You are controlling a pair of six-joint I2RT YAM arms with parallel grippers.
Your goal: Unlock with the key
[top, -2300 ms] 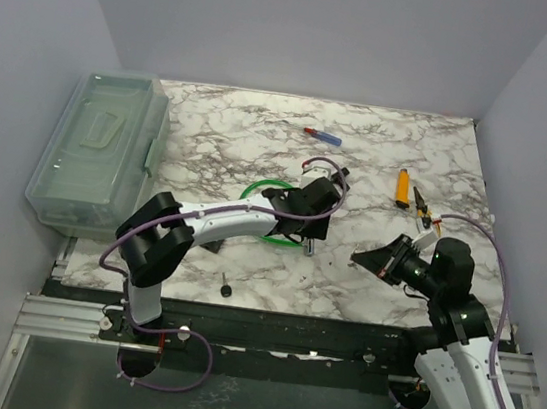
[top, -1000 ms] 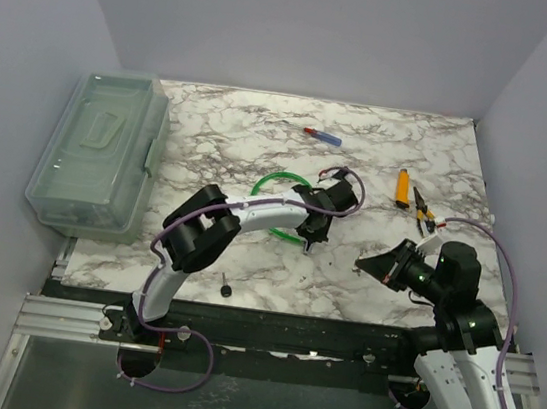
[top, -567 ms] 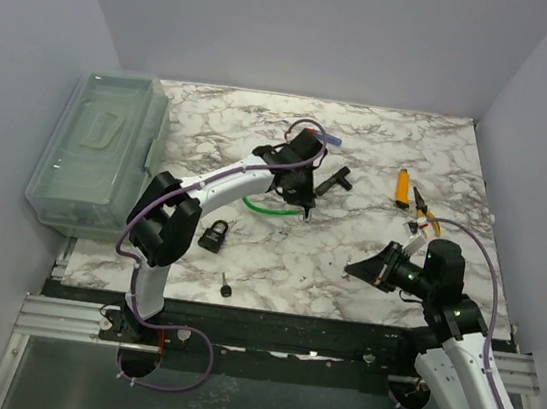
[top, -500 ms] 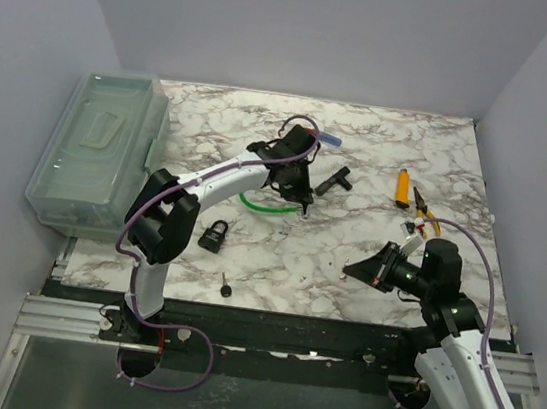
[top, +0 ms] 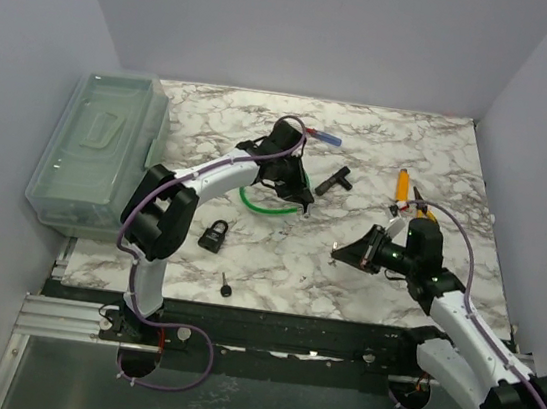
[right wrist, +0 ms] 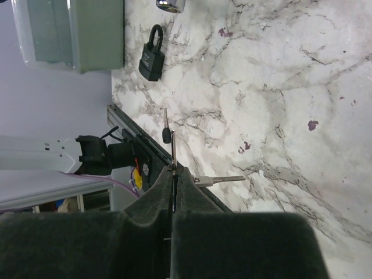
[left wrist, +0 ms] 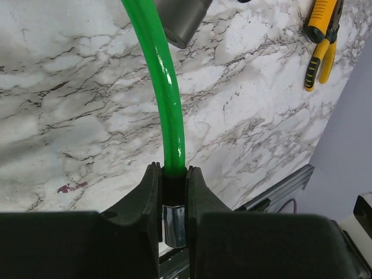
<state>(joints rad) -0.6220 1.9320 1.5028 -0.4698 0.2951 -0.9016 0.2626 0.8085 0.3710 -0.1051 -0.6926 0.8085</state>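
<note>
A black padlock (top: 214, 234) lies on the marble table (top: 276, 265) at front left; it also shows in the right wrist view (right wrist: 152, 55). A small black-headed key (top: 226, 286) lies near the front edge, also in the right wrist view (right wrist: 166, 135). My right gripper (top: 340, 255) is shut on a silver key (right wrist: 224, 179), whose blade sticks out sideways from the jaws (right wrist: 174, 171), above the table right of centre. My left gripper (top: 291, 189) is shut (left wrist: 173, 174) on the metal-tipped end of a green cable (left wrist: 168, 87), whose loop (top: 258, 204) lies mid-table.
A clear plastic box (top: 99, 151) stands at the left edge. A black T-shaped piece (top: 334, 180), a blue and red screwdriver (top: 323, 135), an orange tool (top: 402, 184) and yellow pliers (top: 424, 212) lie toward the back and right.
My left gripper has moved back and left with the green cable, uncovering the padlock and leaving the black T-shaped piece on the table. My right gripper has moved left toward the centre with the key.
</note>
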